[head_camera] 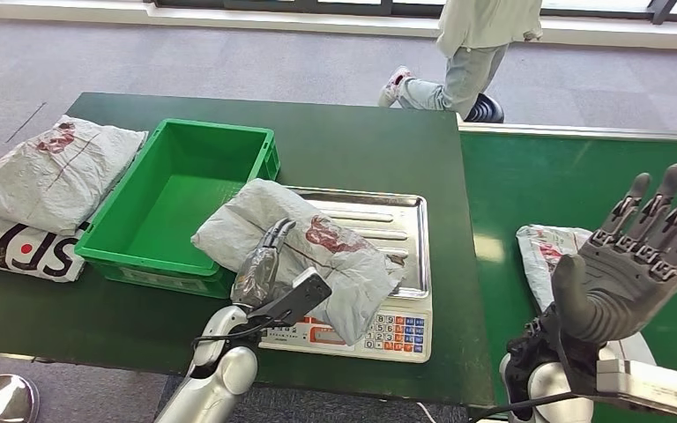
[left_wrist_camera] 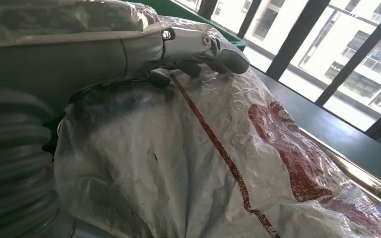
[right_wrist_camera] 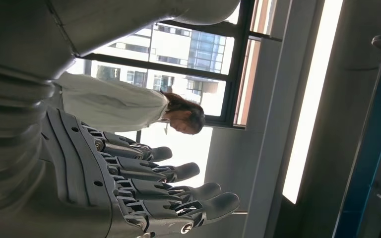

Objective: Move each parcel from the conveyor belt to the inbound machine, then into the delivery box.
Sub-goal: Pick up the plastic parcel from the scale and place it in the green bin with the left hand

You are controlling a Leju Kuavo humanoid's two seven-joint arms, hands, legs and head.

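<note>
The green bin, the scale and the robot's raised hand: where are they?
green bin (head_camera: 176, 189), head view, bare inside floor.
scale (head_camera: 403, 333), head view, keypad panel at its front.
right hand (head_camera: 635, 264), head view, middle of the palm.

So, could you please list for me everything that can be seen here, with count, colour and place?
parcel on scale: one, grey-white bag with red print, lying on the scale, one end over the crate's edge
scale: one, steel tray, on the dark green table
crate: one, green, beside the scale
parcels left of crate: two, grey-white, stacked
parcel on belt: one, grey-white, on the green conveyor belt
person: one, light clothes, beyond the table
left hand: holds the parcel on scale
right hand: raised over the belt, fingers apart, holding nothing
</note>
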